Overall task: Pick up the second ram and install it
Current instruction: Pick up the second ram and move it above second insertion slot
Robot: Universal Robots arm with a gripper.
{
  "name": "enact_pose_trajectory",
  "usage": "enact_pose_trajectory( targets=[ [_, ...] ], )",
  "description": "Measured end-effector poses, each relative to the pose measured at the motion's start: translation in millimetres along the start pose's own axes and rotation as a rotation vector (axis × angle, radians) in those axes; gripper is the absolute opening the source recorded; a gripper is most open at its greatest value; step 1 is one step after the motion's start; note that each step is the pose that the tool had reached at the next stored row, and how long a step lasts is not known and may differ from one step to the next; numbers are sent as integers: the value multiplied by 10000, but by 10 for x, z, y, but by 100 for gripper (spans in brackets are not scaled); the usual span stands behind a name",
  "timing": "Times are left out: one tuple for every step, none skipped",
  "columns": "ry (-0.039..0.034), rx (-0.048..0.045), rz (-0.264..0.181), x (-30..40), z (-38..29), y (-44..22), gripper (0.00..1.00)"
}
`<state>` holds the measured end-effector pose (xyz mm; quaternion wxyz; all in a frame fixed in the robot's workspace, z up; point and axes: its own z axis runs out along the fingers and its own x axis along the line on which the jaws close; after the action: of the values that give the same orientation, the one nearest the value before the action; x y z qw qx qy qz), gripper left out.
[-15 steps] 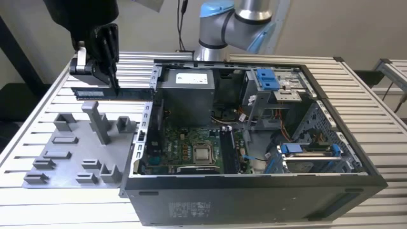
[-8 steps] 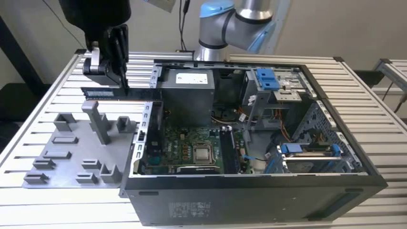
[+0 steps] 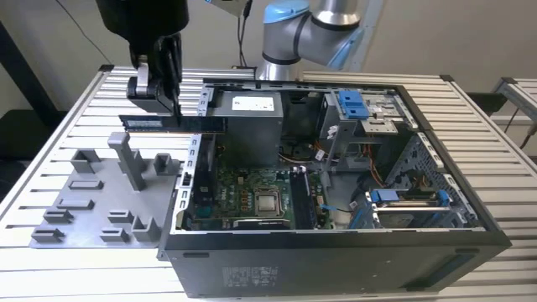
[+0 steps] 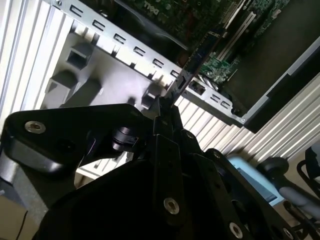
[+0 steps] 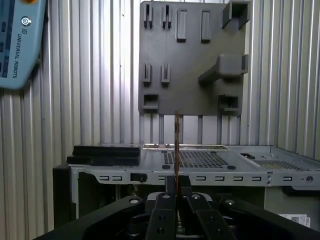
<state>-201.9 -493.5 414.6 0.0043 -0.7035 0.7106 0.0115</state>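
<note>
In the exterior view the second ram (image 3: 172, 123), a slim dark board, hangs level in the air above the case's wall on the view's left. My gripper (image 3: 172, 108) comes down from above and is shut on its upper edge. Both wrist views show the stick edge-on, reaching out from between my closed fingers: the second ram (image 4: 200, 52) over the case wall, and the second ram (image 5: 177, 142) in line with my gripper (image 5: 177, 181). The motherboard (image 3: 251, 195) lies inside the open computer case (image 3: 336, 245).
The grey slotted holder tray (image 3: 100, 201) sits on the slatted table (image 3: 50, 277) at the exterior view's left of the case. A power supply (image 3: 251, 123) and blue drive brackets (image 3: 353, 104) stand inside the case. A teach pendant (image 5: 15, 45) lies on the table.
</note>
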Motion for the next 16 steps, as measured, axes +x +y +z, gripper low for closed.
enact_pose_trajectory(
  targets=[
    [0, 0, 0, 0, 0, -20, 14],
    [0, -3, 0, 0, 0, -42, 14],
    [0, -4, 0, -1, -1, -66, 14],
    [0, -5, 0, -1, -1, -87, 14],
    [0, -5, 0, -1, -1, -106, 14],
    [0, -6, 0, -1, -1, -126, 14],
    [0, -6, 0, -2, -2, -150, 14],
    [0, -7, 0, -2, -2, -177, 14],
    [0, -10, 0, -2, -2, -204, 14],
    [1, -14, 1, -2, -3, -233, 14],
    [1, -17, 1, -2, -3, -264, 14],
    [0, -20, 0, -3, -3, -297, 14],
    [0, -23, -1, -3, -3, -326, 14],
    [0, -26, 0, -3, -3, -355, 14],
    [0, -28, 0, -4, -4, -383, 14],
    [1, -31, 1, -4, -4, -411, 14]
  ],
)
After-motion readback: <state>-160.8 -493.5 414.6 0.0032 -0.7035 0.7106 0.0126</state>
